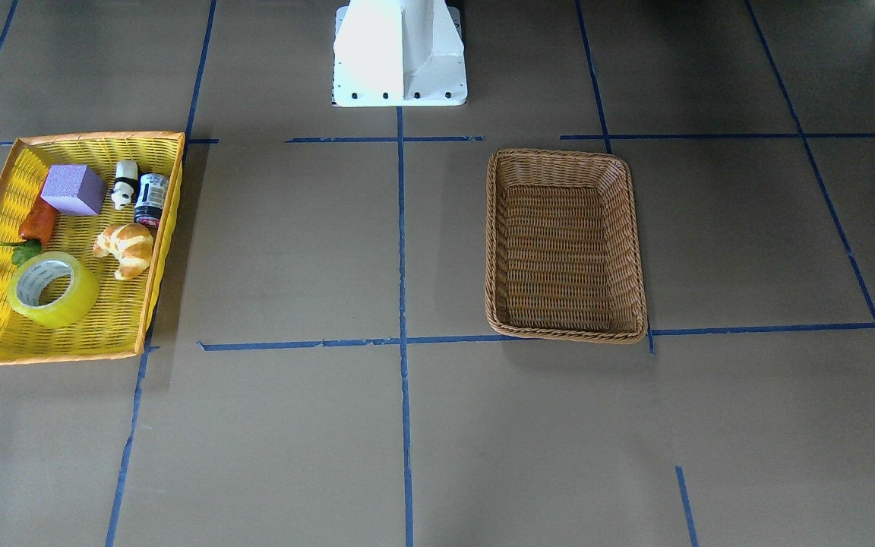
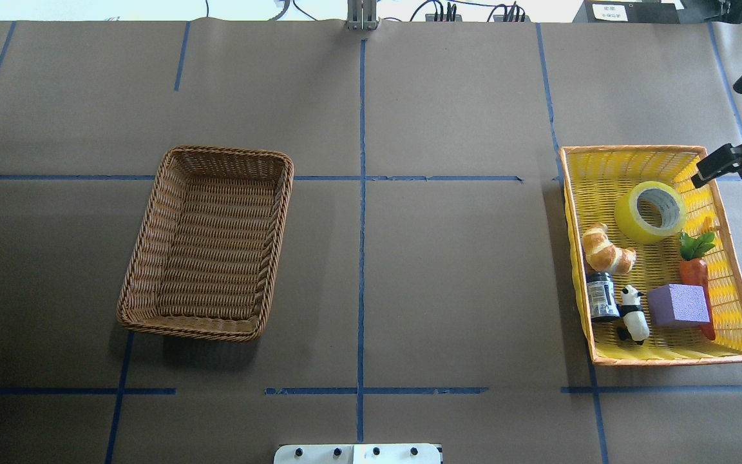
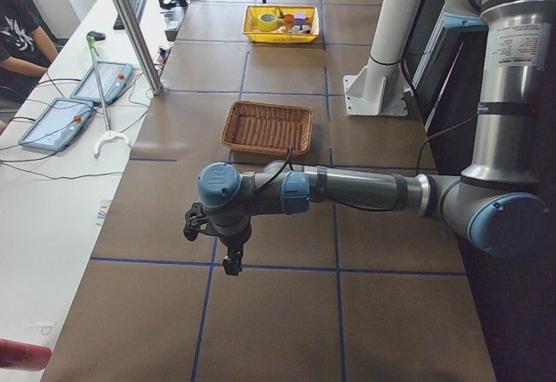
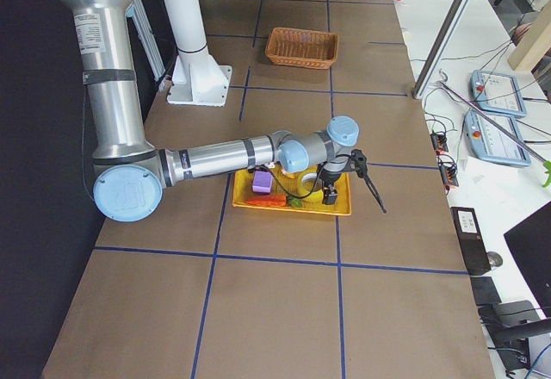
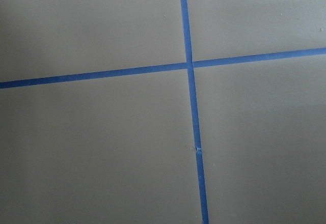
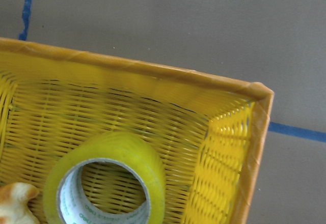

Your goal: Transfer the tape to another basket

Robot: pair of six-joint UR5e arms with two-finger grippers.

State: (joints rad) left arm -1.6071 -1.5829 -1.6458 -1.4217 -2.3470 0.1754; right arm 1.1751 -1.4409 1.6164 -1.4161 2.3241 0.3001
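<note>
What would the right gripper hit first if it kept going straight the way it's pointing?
Probably the woven floor of the yellow basket near its corner, just beside the tape. The right gripper seems aimed downward there, but depth is unclear.

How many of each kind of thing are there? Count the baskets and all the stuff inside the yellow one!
Baskets: 2 (brown basket, yellow basket)
Tape roll: 1
Croissant: 1
Orange veggie with green leaves: 1
Purple block: 1
Panda: 1
Small dark jar: 1
Total: 8
</note>
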